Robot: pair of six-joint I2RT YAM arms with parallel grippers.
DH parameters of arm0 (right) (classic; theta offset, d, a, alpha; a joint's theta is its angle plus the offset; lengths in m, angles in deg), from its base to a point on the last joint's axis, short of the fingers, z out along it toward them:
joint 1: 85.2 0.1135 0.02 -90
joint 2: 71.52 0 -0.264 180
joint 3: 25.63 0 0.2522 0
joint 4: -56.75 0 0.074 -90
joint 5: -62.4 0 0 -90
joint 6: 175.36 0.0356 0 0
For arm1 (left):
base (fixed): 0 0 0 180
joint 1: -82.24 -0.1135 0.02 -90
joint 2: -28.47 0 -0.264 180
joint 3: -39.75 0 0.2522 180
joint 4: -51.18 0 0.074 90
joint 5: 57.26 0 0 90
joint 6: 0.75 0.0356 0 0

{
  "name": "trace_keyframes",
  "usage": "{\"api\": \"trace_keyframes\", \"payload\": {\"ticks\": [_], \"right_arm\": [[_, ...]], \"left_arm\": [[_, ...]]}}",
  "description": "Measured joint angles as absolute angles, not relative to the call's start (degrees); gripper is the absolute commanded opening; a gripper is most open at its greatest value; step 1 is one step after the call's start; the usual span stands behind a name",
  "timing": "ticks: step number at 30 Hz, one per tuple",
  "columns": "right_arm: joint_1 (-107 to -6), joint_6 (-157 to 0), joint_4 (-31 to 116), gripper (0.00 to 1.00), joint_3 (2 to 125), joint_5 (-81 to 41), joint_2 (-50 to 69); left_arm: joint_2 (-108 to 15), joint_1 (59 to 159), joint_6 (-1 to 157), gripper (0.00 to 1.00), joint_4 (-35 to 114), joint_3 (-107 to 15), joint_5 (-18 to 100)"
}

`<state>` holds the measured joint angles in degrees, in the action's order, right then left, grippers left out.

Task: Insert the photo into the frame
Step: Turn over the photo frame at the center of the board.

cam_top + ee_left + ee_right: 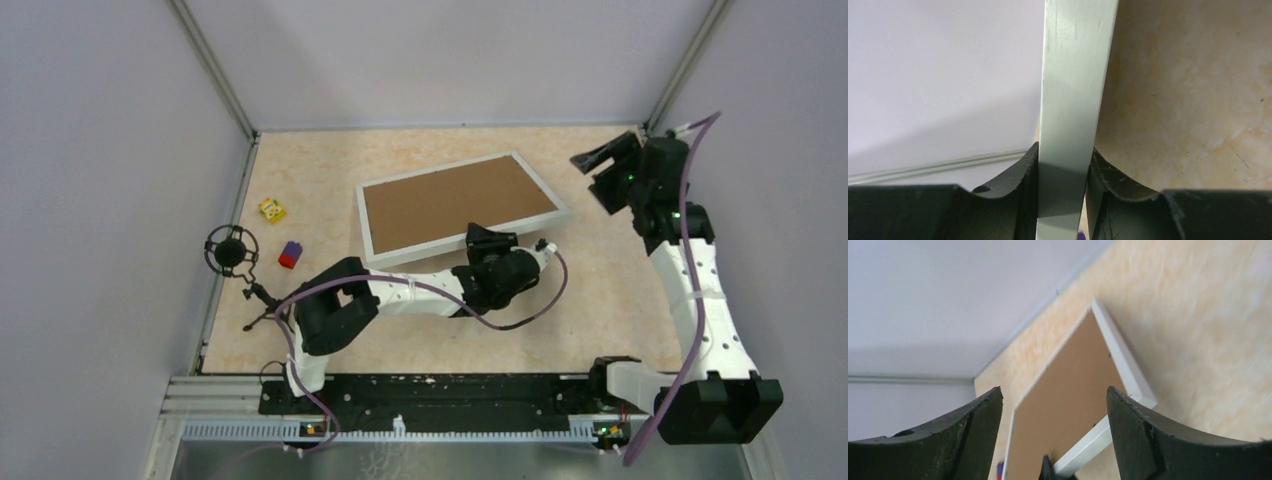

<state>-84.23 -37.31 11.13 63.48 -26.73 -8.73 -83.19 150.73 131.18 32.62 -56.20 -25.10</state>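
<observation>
Where the frame [366, 228] is held raised (board [455, 205] up), a block [272, 210] sits left.

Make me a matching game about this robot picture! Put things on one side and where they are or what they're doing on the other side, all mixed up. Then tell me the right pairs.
Things:
1. left fingers
2. right fingers
3. brown board
4. yellow block

Places and states:
A. lies inside the frame
B. open, holding nothing
C. sits on the table, out to the left of the frame
D. closed on the frame's white bar

Right pairs: 1-D, 2-B, 3-A, 4-C.
</observation>
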Motion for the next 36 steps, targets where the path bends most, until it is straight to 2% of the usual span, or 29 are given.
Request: {"api": "trace_keyframes", "payload": {"ticks": [4, 10, 14, 16, 20, 25, 32, 36], "right_arm": [[-84.3, -44.7, 10.8, 0.80, 68.7, -34.3, -14.6], [-84.3, -46.8, 10.7, 0.80, 64.3, -39.8, -21.3], [-84.3, -46.7, 10.1, 0.82, 62.0, -39.3, -19.8], [-84.3, -46.5, 9.8, 0.90, 61.3, -38.4, -18.1], [-85.4, -45.3, 8.5, 0.96, 60.9, -36.1, -15.1], [-89.2, -44.2, 7.6, 0.98, 62.7, -32.9, -12.6], [-89.9, -42.3, 8.4, 0.98, 64.2, -27.8, -10.7], [-89.9, -42.2, 9.1, 0.98, 63.5, -27.0, -10.8]], "left_arm": [[-83.1, 150.5, 125.5, 0.00, 17.5, -70.4, -22.7], [-82.6, 150.5, 119.8, 0.00, 4.0, -83.3, -19.4], [-82.6, 150.1, 116.7, 0.00, -3.4, -88.4, -16.1], [-82.7, 149.8, 115.3, 0.00, -6.7, -90.9, -14.4], [-82.7, 148.7, 112.6, 0.00, -12.3, -96.5, -11.5], [-82.7, 145.6, 106.8, 0.00, -16.9, -103.5, -7.9], [-82.7, 134.6, 90.5, 0.00, -21.3, -106.8, 8.9], [-81.1, 125.5, 85.5, 0.00, -19.0, -99.4, 18.1]]}}
